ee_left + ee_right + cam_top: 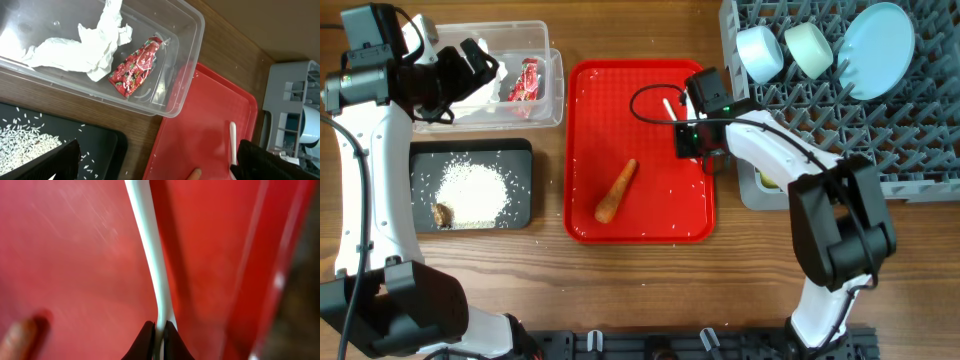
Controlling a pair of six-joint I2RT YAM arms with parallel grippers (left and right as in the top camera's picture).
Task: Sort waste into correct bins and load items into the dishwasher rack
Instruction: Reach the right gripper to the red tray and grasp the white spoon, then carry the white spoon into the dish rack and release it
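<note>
The right gripper is clenched on the thin white plastic spoon. Its 2 dark fingertips pinch the slim, slightly bent handle, which runs toward 12 o'clock in the wrist view. From overhead, the spoon is at 2 o'clock on the flat red serving tray. The tapered orange carrot lies slantwise near 7 o'clock, apart from the spoon.

The left gripper is released, its fingers wide apart around nothing, above the clear plastic rectangular tub at 10 o'clock on the table. The tub holds the crumpled white tissue and, just beside it, the red crinkled wrapper.

The black rectangular tray at 9 o'clock holds a heap of loose white rice grains, with the small brown lump at the heap's 7 o'clock edge. At 2 o'clock, the large square grey plastic grid crate carries the pale blue bowl, mint-green bowl and pale blue round plate.
</note>
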